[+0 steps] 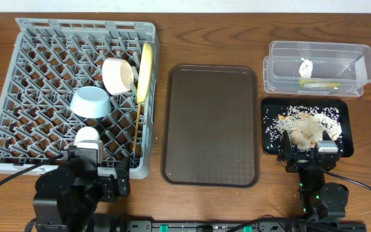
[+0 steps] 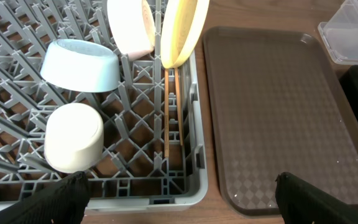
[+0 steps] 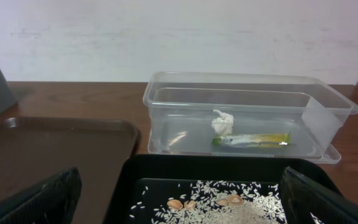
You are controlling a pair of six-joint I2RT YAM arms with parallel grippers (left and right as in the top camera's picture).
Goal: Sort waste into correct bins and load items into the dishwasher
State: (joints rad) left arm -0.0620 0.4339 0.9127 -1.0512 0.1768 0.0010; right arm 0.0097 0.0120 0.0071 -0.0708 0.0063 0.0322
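The grey dish rack (image 1: 37, 84) holds the yellow plate (image 1: 145, 72) on edge, the cream-white bowl (image 1: 117, 75), the light blue bowl (image 1: 90, 103), the white cup (image 1: 87, 136) and the chopsticks (image 2: 166, 115). The clear tub (image 1: 317, 67) holds the white tissue (image 1: 305, 66) and the green-and-yellow wrapper (image 1: 318, 83). The black tray (image 1: 345, 113) holds rice scraps (image 1: 304, 125). My left gripper (image 2: 179, 202) is open and empty by the rack's near edge. My right gripper (image 3: 179, 199) is open and empty over the black tray's near edge.
A brown serving tray (image 1: 211, 125) lies between the rack and the bins. The tub stands at the far right, against the black tray's far edge. Both arm bases sit at the table's front edge.
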